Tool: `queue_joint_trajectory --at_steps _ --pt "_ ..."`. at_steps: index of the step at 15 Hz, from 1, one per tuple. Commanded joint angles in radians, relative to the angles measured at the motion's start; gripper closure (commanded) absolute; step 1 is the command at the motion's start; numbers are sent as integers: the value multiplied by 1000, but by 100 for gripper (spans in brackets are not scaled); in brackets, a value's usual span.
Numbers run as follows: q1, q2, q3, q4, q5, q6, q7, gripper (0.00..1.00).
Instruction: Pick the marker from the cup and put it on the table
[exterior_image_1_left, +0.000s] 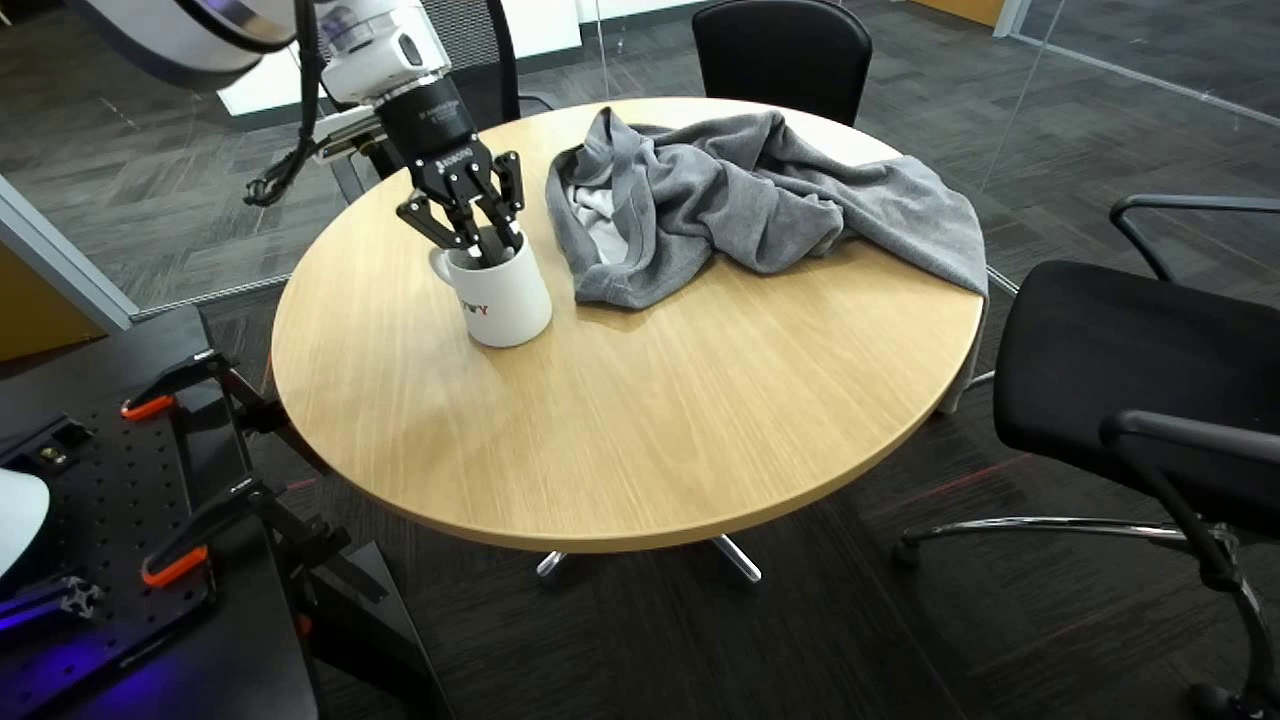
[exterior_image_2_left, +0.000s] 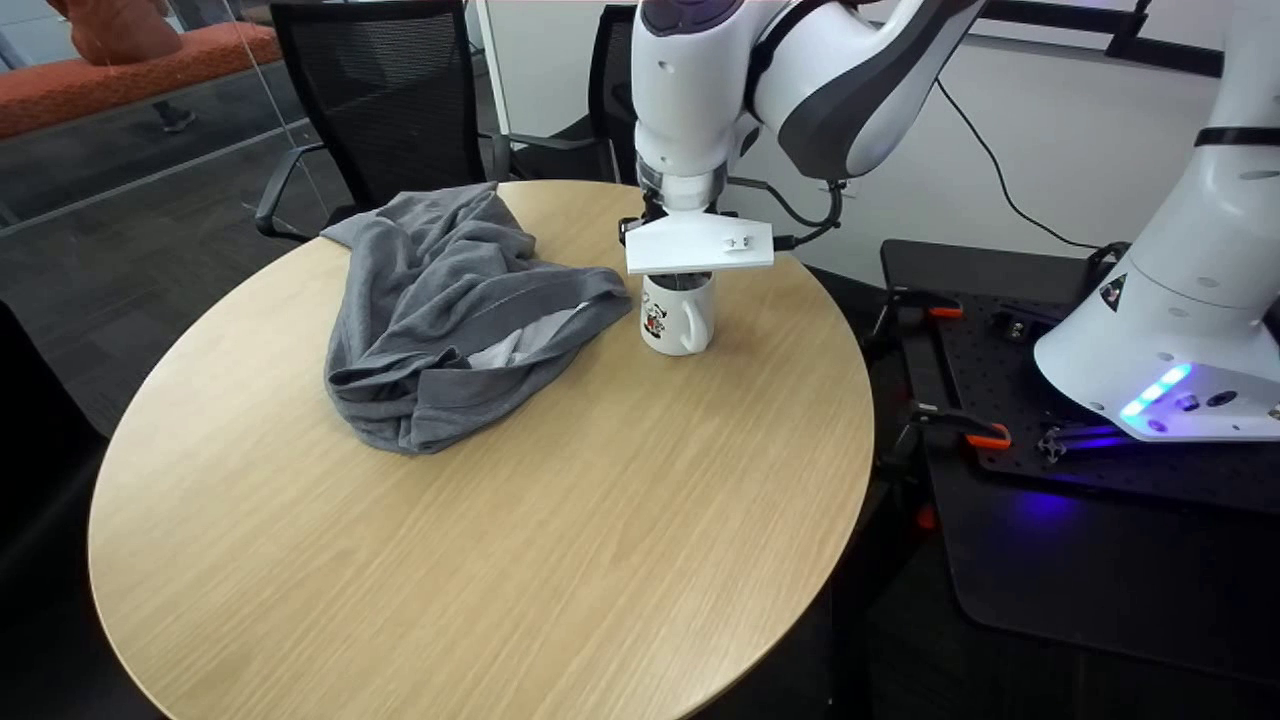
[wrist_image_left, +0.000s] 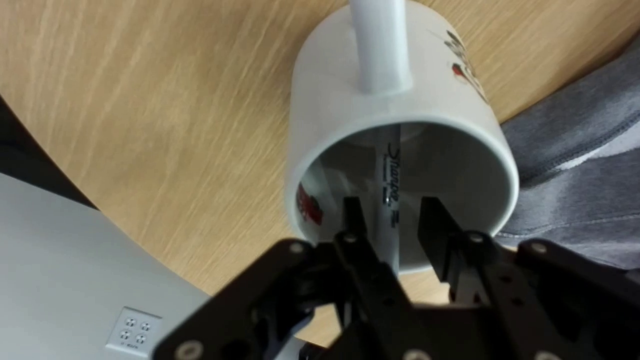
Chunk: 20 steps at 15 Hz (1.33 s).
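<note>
The white mug, the cup, stands upright on the round light-wood table; it also shows in an exterior view with its handle and printed picture. In the wrist view the cup has its mouth toward me. The marker, a pale barrel with dark "Sharpie" lettering, leans inside it. My gripper is partly open at the cup's mouth, one finger on each side of the marker, with a visible gap on both sides. In an exterior view the gripper points down into the mouth; elsewhere a white camera plate hides the fingers.
A crumpled grey sweatshirt lies on the table close beside the cup, also seen in an exterior view. Black chairs stand round the table. The robot's base stands on a black bench with orange-tipped clamps.
</note>
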Motion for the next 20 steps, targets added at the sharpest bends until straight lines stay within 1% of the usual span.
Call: queue_joint_trajectory --at_steps 1,2,3,4,9,13,15,18,20 --pt "29 1 -26 8 14 15 -20 95" --pt "35 -10 -26 1 8 13 -17 100" --pt "41 -19 -27 -4 2 11 -13 100" --pt "45 -27 -27 -8 -1 10 -11 97" --pt "80 -97 -25 -45 -44 -15 19 97" --pt "93 -184 -14 -80 -129 -45 80 97" --pt "95 -241 -3 -102 -193 -67 132 97" --pt "83 -322 28 -131 -288 -85 217 97" --pt "77 -367 48 -146 -329 -78 251 97"
